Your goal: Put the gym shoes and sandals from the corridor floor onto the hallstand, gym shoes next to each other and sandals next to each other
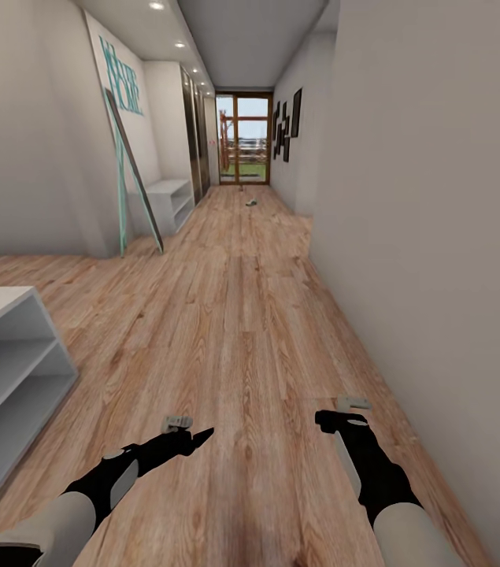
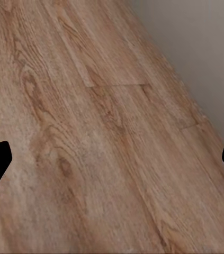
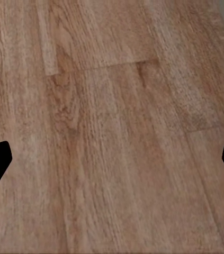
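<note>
Shoes were well ahead of both sets of fingers, far down the corridor: one small greenish-pale object (image 1: 252,203) lay on the floor (image 1: 234,315) near the glass door (image 1: 243,139), too small to tell sneaker from sandal. A second speck beyond it, unreadable.

Left gripper (image 1: 202,434) and right gripper (image 1: 324,419) hung low over bare planks, nothing between the fingers. In each wrist view the two dark fingertips sat at opposite edges, so both were spread wide and empty.

Handling guess: sneakers light, soft-sided with a stiffer sole, so best pinched across the heel collar or the sides at mid-length. Sandals thin and flat, hard to get fingers under; a strap or an edge looks the better hold, and leather may slip.

Pale shelf unit (image 1: 5,370) stood just left of the left fingers, open levels bare. Another low white bench (image 1: 167,201) sat further up on that side, past a leaning mirror (image 1: 135,177). Wall (image 1: 423,236) ran close beside the right fingers.
</note>
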{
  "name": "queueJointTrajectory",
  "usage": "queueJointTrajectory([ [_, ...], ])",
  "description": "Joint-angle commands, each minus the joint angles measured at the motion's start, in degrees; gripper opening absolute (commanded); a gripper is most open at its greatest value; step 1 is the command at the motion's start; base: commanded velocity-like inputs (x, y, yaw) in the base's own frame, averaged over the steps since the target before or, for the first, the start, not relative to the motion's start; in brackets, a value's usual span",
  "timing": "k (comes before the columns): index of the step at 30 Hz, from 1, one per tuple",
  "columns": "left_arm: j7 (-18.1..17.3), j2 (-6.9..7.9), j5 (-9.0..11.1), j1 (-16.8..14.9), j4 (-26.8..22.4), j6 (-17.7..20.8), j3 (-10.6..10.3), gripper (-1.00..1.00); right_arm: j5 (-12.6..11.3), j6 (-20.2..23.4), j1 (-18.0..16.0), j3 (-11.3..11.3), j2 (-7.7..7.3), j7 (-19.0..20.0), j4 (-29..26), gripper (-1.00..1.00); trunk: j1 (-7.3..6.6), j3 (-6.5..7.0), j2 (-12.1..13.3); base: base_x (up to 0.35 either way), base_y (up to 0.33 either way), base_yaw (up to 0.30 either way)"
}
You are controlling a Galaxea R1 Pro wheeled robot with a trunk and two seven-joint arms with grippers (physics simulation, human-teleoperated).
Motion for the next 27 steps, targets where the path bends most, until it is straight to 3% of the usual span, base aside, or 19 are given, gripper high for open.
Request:
queueJointTrajectory([
  [1,0.11,0.03,0.32,-0.04,0.07,-0.36,-0.39,1.00,0.29,0.34,-0.02,-0.14,0.06,0.02,-0.08,1.00,-0.01,0.04,-0.02,0.000,0.000,0.000],
  [27,0.86,0.07,0.31,-0.04,-0.20,-0.37,-0.26,1.00,0.29,0.34,-0.02,0.03,0.21,-0.05,-0.10,1.00,-0.01,2.49,-0.02,0.000,0.000,0.000],
])
